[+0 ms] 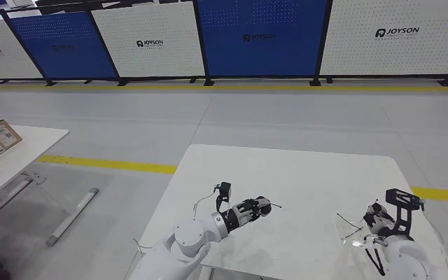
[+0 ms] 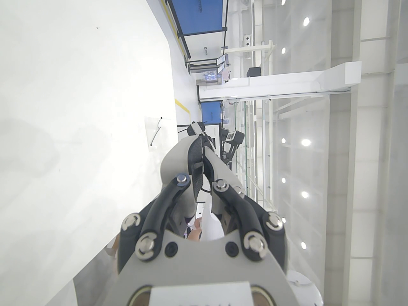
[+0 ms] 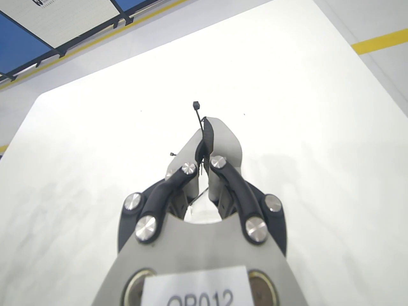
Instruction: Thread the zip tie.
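**Top view:** The left gripper (image 1: 264, 205) is over the white table (image 1: 301, 168) with its jaws together. A thin dark sliver (image 1: 278, 206) projects past its tips, too small to identify. The right gripper (image 1: 373, 213) is well apart from it, beside the spare ties (image 1: 348, 225).

**Left wrist view:** The pads meet with no gap.

**Right wrist view:** The jaws clamp the zip tie (image 3: 197, 114), and its head protrudes beyond the tips.

**Procedure:** Close the distance between the grippers first. Hold the head's slot square to the incoming tail. Feed slowly, as the strap will likely flex.
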